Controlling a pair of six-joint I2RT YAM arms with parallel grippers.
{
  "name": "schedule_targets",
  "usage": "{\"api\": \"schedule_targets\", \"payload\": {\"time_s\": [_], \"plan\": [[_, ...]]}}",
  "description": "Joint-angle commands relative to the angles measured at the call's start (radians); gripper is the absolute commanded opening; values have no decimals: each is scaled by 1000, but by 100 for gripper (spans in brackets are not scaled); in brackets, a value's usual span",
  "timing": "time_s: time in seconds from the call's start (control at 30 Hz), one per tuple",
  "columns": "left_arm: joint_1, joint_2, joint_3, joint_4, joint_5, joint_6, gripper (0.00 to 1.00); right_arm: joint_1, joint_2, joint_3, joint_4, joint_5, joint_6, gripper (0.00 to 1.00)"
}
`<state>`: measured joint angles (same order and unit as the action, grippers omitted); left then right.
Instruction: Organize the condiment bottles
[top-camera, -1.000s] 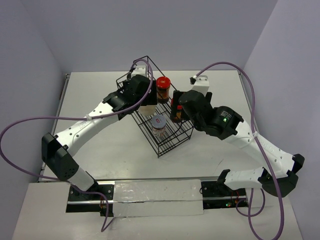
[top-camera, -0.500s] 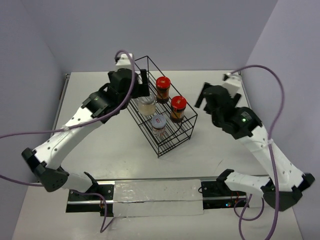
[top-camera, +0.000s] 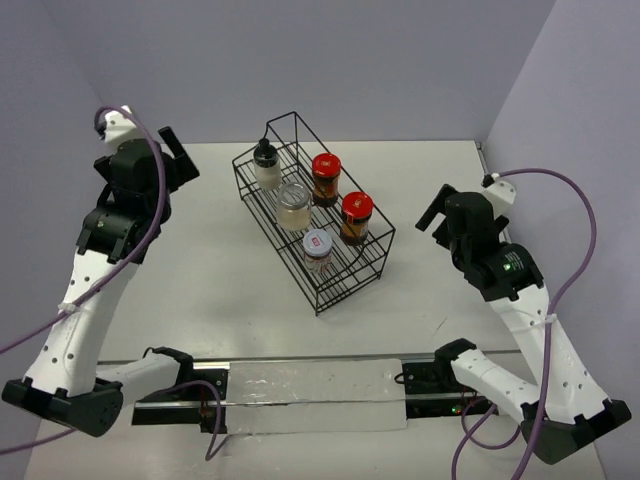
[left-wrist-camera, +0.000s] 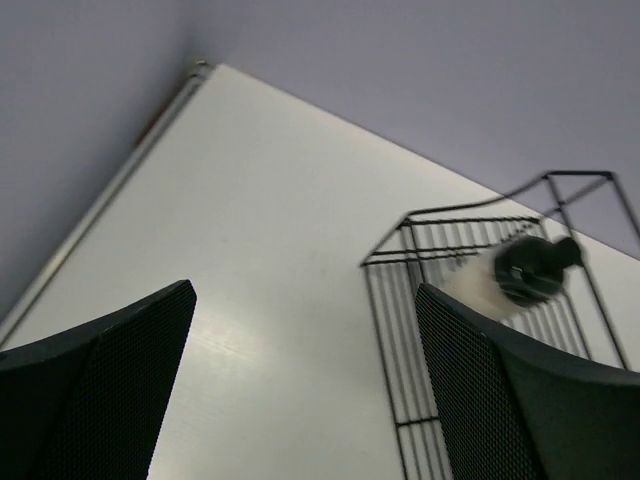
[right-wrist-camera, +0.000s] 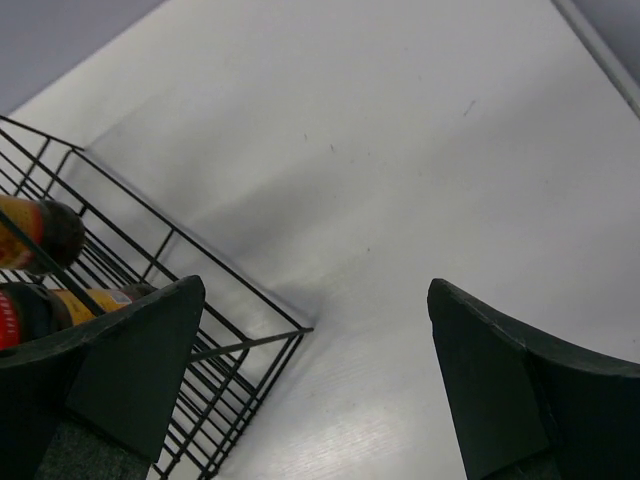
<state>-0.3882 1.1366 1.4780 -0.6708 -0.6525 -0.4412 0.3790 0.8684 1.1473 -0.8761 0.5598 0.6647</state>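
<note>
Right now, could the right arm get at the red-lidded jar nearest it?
Probably yes: the right end effector hangs open beside the rack, only bare table between, and that red-lidded jar stands uncovered on top.

black-capped bottle (left-wrist-camera: 520, 275): blurred on my left wrist cam
red-lidded jars (right-wrist-camera: 38, 232): cut by left edge, right wrist cam

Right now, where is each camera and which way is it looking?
Top: above and behind, looking down at the rack; left arm, right arm show.
Left wrist: on its arm, facing table and rack end; own fingers show.
Right wrist: on its arm, facing table and rack corner; own fingers show.
Top and left wrist share the black-capped jar.
</note>
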Motion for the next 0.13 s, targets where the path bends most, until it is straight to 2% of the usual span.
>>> {"api": "schedule_targets", "payload": {"time_s": [0.0,0.1], "plan": [[161,-46,-77,30,183,-44,99,-11,-25,-11,58,-39,20,100],[203,-26,-89,11,206,-63,100,-11,-34,-16,57,-40,24,100]]}}
